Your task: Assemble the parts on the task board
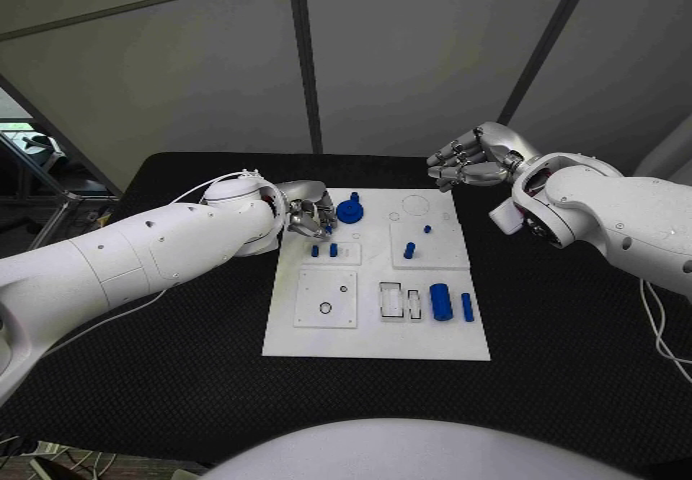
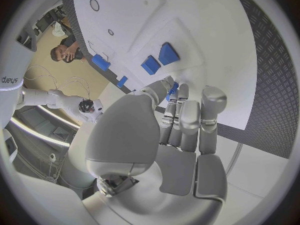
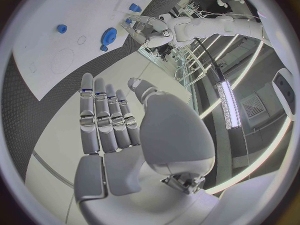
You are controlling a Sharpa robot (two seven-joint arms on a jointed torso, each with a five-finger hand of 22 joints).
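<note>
A black table (image 1: 173, 390) carries a white task board (image 1: 375, 335) lying flat in the middle. Nearest the robot on the board, toward its right side, two blue cylinders lie side by side, a thick one (image 1: 440, 301) and a thin one (image 1: 467, 306), with small rectangular slots just to their left. Farther back, two short blue pegs (image 1: 325, 250) stand on a raised square near the board's left side, and another blue peg (image 1: 410, 249) stands on a second square near the right side. At the board's far left corner the left hand (image 1: 306, 218) hangs just above the surface, its fingers curled and close together, holding a small blue peg between thumb and fingertips; the pair of pegs sits just in front of its fingertips. A blue gear (image 1: 351, 211) stands just beside this hand, on its right. Beyond the board's far right corner, the right hand (image 1: 476, 158) hovers over bare table, well apart from every part, fingers loosely extended and empty.
</note>
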